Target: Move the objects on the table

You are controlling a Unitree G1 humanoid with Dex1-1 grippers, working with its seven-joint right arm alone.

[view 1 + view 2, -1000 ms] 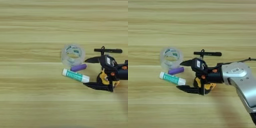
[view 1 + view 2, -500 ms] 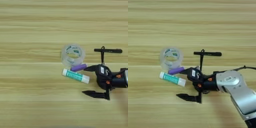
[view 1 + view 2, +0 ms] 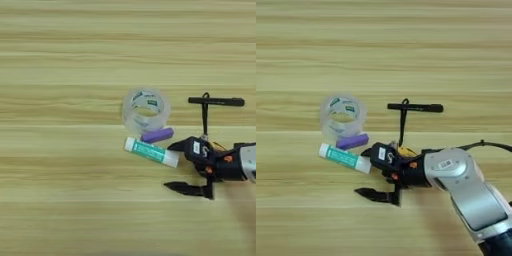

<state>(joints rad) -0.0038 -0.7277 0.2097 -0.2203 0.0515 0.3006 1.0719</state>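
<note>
Shifted left, black claw [image 3: 367, 172] gaping empty beside smooth glue stick [image 3: 345, 158], glossy clear tape roll [image 3: 342, 116] behind

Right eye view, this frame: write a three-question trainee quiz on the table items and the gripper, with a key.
1. True or false: the gripper has its two black fingers spread apart.
2. Which item lies nearest the upper fingertip? A. glue stick B. tape roll C. pen
3. Fill in: the purple cylinder lies between the tape roll and the ____.

Key: 1 true; 2 A; 3 glue stick.
</note>
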